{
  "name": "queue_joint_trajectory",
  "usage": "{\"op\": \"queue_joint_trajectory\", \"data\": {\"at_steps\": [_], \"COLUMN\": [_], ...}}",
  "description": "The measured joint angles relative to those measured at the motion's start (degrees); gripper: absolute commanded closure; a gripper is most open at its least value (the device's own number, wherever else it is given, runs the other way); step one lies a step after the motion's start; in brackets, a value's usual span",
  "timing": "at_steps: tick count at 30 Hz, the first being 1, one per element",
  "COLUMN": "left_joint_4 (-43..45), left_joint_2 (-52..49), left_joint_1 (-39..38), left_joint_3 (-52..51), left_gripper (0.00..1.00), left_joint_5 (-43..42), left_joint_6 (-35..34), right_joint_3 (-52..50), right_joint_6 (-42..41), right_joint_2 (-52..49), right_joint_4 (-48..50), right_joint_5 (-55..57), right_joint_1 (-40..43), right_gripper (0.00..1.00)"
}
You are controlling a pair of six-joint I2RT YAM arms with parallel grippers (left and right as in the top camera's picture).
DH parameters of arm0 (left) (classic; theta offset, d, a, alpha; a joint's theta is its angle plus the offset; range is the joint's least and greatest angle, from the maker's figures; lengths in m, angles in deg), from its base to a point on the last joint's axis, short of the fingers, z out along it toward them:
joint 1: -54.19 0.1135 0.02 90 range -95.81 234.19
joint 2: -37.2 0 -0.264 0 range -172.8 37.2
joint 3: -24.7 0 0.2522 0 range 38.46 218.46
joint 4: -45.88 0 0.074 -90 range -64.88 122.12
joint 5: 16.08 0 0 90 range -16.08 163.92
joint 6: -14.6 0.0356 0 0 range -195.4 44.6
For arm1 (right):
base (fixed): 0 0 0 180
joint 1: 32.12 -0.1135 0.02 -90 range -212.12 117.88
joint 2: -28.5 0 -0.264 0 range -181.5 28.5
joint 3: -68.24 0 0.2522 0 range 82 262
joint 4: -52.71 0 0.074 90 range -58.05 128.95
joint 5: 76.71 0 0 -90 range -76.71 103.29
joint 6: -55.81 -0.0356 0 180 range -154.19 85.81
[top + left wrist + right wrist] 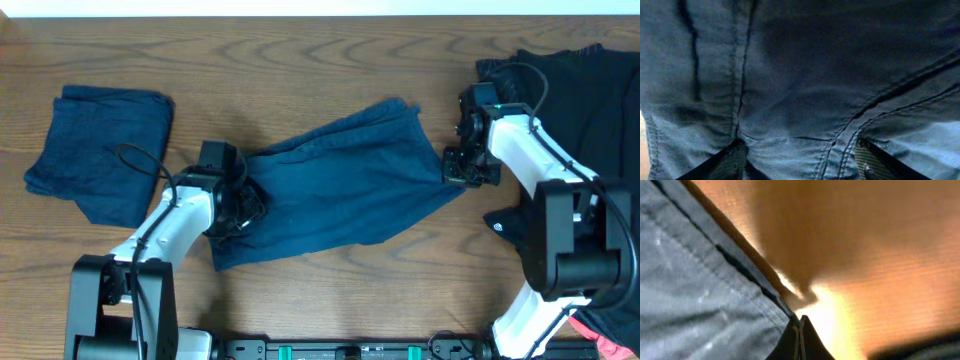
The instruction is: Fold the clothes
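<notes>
The blue shorts (340, 185) lie spread at a slant across the middle of the wooden table (330, 60), one end low on the left and the other higher on the right. The left gripper (243, 207) rests on the lower left end of the cloth. In the left wrist view its two fingers (730, 162) stand wide apart, with stitched seams and bunched blue fabric lying between them and nothing clamped. The right gripper (462, 172) sits at the right edge of the shorts. In the right wrist view its fingertips (807, 342) are pressed together, pinching the hem of the shorts (700, 290) just above the bare table. A folded blue garment (100, 150) lies well apart at the far left. A heap of black clothes (590, 100) lies at the far right, partly under the right arm. A small white mark (500, 224) shows on the black cloth near that arm, too small to read.
</notes>
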Motion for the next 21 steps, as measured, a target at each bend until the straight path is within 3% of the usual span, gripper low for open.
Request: {"op": "queue_joint_trajectory", "data": {"at_steps": [5,7,8,12,13,21], "left_joint_4": [-11.17,-16.98,-19.08,-20.83,-20.83,-19.45], "left_joint_2": [-0.46,-0.24,0.07,3.52,4.28,3.85], "left_joint_1": [1.77,2.10,2.14,2.45,2.47,2.86], "left_joint_3": [6.29,9.97,11.43,14.38,14.51,14.32], "left_gripper": [0.28,0.27,0.18,0.00,0.01,0.02], "left_joint_5": [1.16,2.95,4.20,9.84,11.04,15.91], "left_joint_6": [3.26,4.28,4.63,5.97,6.14,6.03], "right_joint_3": [0.00,-0.02,-0.02,-0.02,-0.04,-0.04], "right_joint_6": [-0.20,-0.76,-0.98,0.07,0.28,1.38], "right_joint_2": [3.61,5.14,5.97,10.34,11.63,16.24], "right_joint_4": [-0.63,-0.50,-0.33,1.16,1.49,2.60], "right_joint_5": [0.83,0.94,0.96,0.31,-0.11,-1.88], "right_joint_1": [-0.13,-0.13,-0.13,-0.15,-0.22,-1.60], "right_gripper": [0.93,0.70,0.62,0.49,0.46,0.43]}}
